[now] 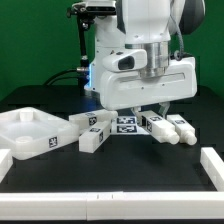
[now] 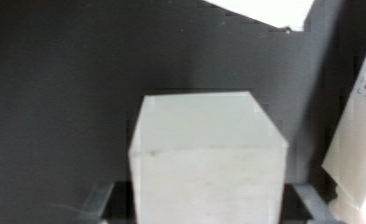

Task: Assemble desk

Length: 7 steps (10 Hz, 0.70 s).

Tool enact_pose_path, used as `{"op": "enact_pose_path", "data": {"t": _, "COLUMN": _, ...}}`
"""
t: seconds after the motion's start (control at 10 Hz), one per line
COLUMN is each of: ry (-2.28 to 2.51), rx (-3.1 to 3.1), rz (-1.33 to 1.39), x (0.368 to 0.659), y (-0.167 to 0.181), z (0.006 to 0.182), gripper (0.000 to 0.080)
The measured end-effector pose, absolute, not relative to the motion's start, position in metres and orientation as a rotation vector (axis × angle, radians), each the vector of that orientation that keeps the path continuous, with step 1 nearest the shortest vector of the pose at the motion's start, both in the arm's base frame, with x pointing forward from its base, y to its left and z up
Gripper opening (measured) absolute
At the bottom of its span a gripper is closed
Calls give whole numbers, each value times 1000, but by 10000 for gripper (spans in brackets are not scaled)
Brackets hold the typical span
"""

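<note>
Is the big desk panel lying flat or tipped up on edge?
Lying flat: the desk panel sits on the black table, rim up, at the exterior view's left.

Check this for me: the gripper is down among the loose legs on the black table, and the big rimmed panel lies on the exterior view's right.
Wrong in one respect: the rimmed panel lies on the exterior view's left, not its right; the exterior view shows it. The gripper is indeed down among the loose legs on the black table.
</note>
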<state>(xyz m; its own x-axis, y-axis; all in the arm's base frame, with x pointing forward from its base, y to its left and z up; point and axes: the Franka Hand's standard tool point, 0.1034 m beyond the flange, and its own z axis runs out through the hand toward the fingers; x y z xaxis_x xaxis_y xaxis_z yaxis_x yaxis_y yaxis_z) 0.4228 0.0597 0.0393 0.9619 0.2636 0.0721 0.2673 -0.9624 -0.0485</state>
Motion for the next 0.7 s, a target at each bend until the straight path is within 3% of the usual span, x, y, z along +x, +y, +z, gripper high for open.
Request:
{"op": "enact_pose_path", "data": {"t": 0.3, "ry": 39, "rx": -3102, "rz": -122, "x": 369, "y": 50, "z": 20, "gripper": 285}}
{"op": "enact_pose_path", "data": {"t": 0.7, "ry": 58, "rx": -3101, "rz": -95, "x": 367, "y": 50, "z": 7, "gripper": 285}}
